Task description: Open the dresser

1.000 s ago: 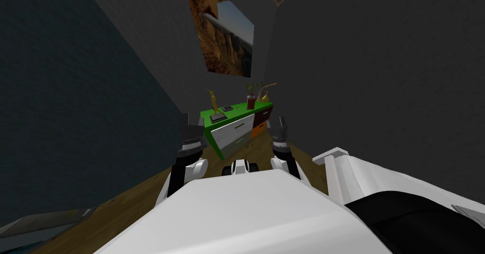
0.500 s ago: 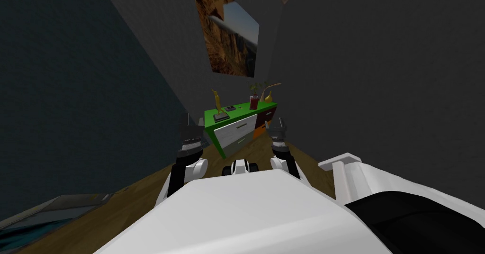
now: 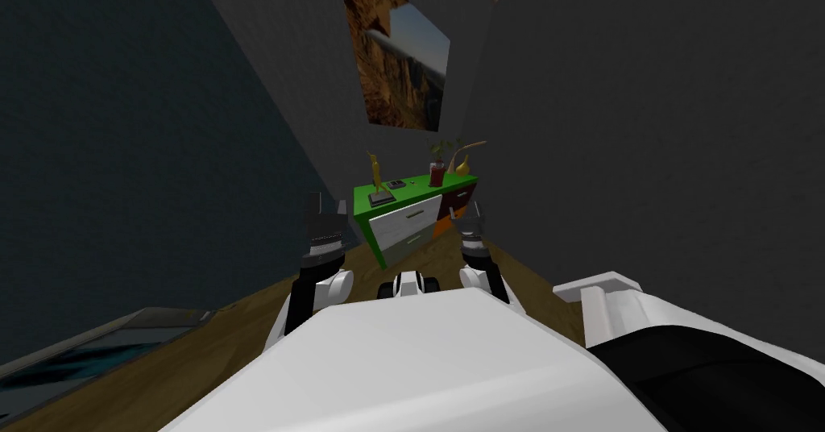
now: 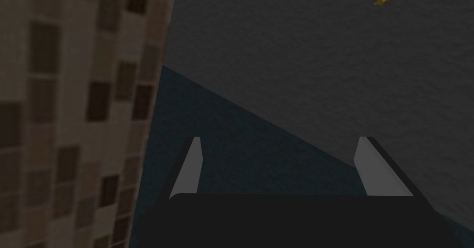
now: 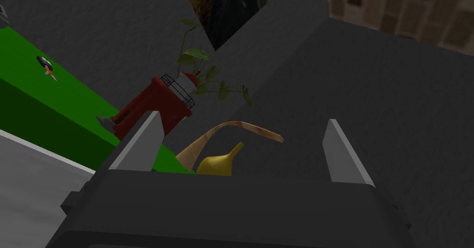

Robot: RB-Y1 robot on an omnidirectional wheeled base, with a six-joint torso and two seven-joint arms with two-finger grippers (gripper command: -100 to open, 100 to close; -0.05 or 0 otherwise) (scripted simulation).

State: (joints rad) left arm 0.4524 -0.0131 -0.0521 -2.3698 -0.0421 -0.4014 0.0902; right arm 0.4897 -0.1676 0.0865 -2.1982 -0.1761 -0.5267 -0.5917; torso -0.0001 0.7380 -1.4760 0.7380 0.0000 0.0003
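Green-topped dresser point(image 3: 419, 184) stands ahead on the wood floor point(image 3: 201, 355), against the grey wall point(image 3: 322, 89). It lies beyond both grippers, and neither touches it. Its white drawers point(image 3: 407, 224) face the robot. On top stand a yellow figurine point(image 3: 375, 179), a red pot point(image 5: 155, 104) with a leafy plant, and a yellow vase point(image 5: 222, 161) just beside the pot. Left gripper point(image 4: 280, 139): fingers spread, nothing between them. Right gripper point(image 5: 243, 117): fingers spread, empty, pointed toward the pot and vase.
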